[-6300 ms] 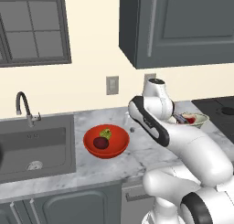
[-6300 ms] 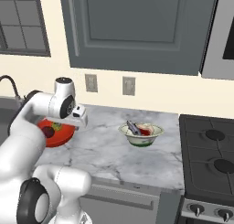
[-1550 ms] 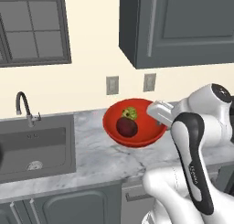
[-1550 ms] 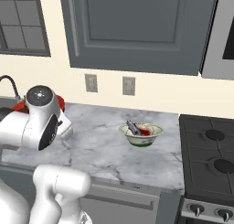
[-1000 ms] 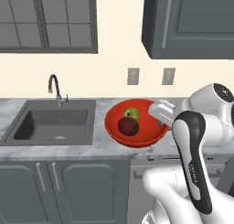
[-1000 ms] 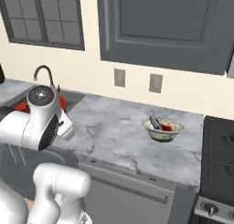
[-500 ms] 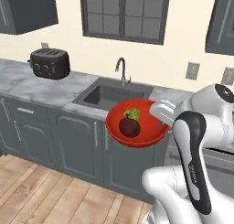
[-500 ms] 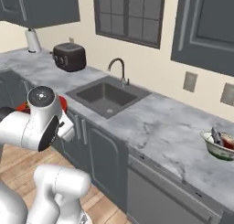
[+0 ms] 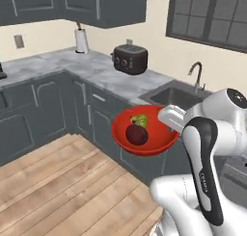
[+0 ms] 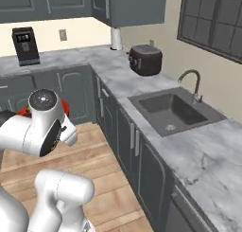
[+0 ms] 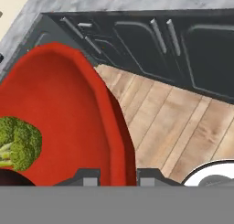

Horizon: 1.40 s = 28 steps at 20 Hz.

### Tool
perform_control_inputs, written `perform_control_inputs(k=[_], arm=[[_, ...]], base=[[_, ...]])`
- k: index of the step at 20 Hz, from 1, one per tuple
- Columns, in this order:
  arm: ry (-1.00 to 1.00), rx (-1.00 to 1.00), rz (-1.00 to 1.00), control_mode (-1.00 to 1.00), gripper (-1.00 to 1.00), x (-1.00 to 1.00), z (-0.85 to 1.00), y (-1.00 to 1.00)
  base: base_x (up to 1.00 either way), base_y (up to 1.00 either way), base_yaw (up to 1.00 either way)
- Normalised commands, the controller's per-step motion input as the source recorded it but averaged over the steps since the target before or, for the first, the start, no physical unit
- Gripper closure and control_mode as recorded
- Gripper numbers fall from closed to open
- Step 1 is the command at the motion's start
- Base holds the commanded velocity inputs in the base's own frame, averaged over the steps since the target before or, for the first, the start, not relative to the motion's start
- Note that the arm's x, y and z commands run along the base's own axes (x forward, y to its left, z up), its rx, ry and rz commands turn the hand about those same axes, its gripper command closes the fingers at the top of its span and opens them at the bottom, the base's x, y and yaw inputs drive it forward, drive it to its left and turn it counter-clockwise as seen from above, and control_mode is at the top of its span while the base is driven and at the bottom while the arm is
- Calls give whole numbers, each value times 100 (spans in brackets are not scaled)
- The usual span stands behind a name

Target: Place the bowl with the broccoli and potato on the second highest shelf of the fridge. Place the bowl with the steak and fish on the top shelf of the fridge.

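The red bowl (image 9: 144,136) hangs in the air out in front of the robot, over the wooden floor (image 9: 58,182) and level with the dark lower cabinets (image 9: 91,117), clear of the grey worktop (image 9: 96,69). The pincer (image 11: 118,176) grips it at the rim on the side nearest the arm: in the hand view one dark fingertip (image 11: 87,176) sits inside the bowl wall and the other outside, pinching the red rim between them. Inside the bowl lie a green broccoli floret (image 9: 139,120) and, just beside it toward the front, a dark round potato (image 9: 136,134); the two look to be touching. Behind the bowl, on the worktop, stand a black toaster (image 9: 130,59) and a paper towel roll (image 9: 81,40), with the sink (image 9: 176,96) and its tap (image 9: 198,76) further along under the window (image 9: 212,16). From the right base view a sliver of red (image 10: 65,107) shows past the arm's wrist.
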Motion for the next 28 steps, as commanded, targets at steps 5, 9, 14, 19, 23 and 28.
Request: perform_control_inputs(k=[5, 9, 14, 19, 23, 28], arm=[[0, 0, 0, 100, 100, 0, 0, 0], [0, 0, 0, 100, 100, 0, 0, 0], [0, 0, 0, 100, 100, 0, 0, 0], [0, 0, 0, 100, 100, 0, 0, 0], [0, 0, 0, 100, 100, 0, 0, 0], [0, 0, 0, 100, 100, 0, 0, 0]], base=[[0, 5, 77], [0, 2, 80], [0, 0, 80], [0, 0, 81], [0, 0, 80], [0, 0, 77]])
